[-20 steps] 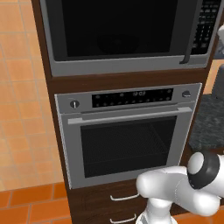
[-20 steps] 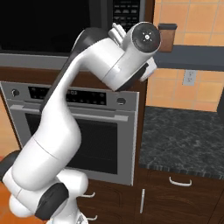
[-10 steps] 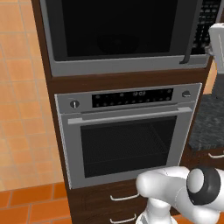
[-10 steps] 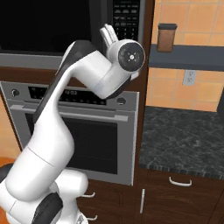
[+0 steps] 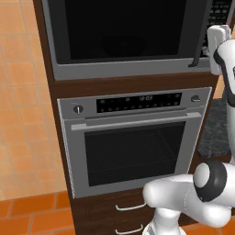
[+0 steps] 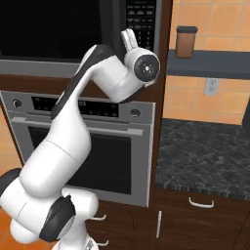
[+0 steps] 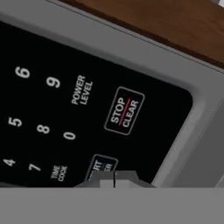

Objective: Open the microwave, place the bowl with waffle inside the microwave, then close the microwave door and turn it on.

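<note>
The microwave [image 5: 124,69] sits built in above the oven, and the microwave door [image 5: 124,27] is closed, its dark vertical handle [image 5: 200,41] at the right edge. My gripper [image 7: 114,178] is shut, with its tips pressed together at the keypad [image 7: 65,109]. They sit right over the START button [image 7: 101,166], below STOP CLEAR [image 7: 124,110]. From the right base the gripper [image 6: 128,35] points up at the keypad [image 6: 140,22]. In the left base view the hand [image 5: 218,41] stands just right of the handle. The waffle is hidden; only the bowl's faint outline can be made out behind the dark glass.
A silver oven [image 5: 137,151] with a round knob and a horizontal bar handle lies below the microwave. To the right are a dark granite counter [image 6: 205,151], a shelf with a brown canister [image 6: 186,41], and drawers [image 6: 200,202] below.
The arm has swung left and down from beside the cabinet. The hand has come in at the right edge of the left base view and closed in on the keypad.
</note>
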Controlling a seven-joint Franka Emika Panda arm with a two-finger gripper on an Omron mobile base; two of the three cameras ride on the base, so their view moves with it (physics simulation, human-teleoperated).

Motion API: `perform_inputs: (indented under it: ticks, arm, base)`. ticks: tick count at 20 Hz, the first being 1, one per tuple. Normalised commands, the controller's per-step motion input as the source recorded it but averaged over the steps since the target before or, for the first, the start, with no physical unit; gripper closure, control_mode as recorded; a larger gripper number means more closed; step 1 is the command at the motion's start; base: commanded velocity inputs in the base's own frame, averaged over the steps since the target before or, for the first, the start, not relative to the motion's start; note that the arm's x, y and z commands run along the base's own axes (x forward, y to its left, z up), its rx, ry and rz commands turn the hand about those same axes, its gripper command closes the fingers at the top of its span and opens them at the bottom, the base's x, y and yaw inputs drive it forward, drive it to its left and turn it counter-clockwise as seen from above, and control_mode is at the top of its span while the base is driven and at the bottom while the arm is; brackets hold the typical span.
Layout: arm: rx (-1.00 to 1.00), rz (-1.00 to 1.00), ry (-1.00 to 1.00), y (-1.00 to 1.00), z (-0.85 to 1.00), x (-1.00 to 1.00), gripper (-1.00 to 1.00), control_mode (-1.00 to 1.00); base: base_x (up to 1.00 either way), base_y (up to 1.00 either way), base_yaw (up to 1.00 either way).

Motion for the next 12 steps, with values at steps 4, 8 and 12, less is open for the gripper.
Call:
perform_inputs:
  ticks: [4, 8, 12]
  arm:
    - [0.12, -0.04, -0.01, -0.25, 0.0, 0.63, 1.0, -1.0]
    - [0.1, -0.05, -0.15, -0.08, -0.1, 0.04, 1.0, -1.0]
    - [0.01, -0.05, -0.48, -0.15, -0.32, -1.0, 1.0, -1.0]
  base:
    - [0.0, 0.0, 0.0]
    - [0.0, 0.0, 0.0]
    - [0.0, 0.0, 0.0]
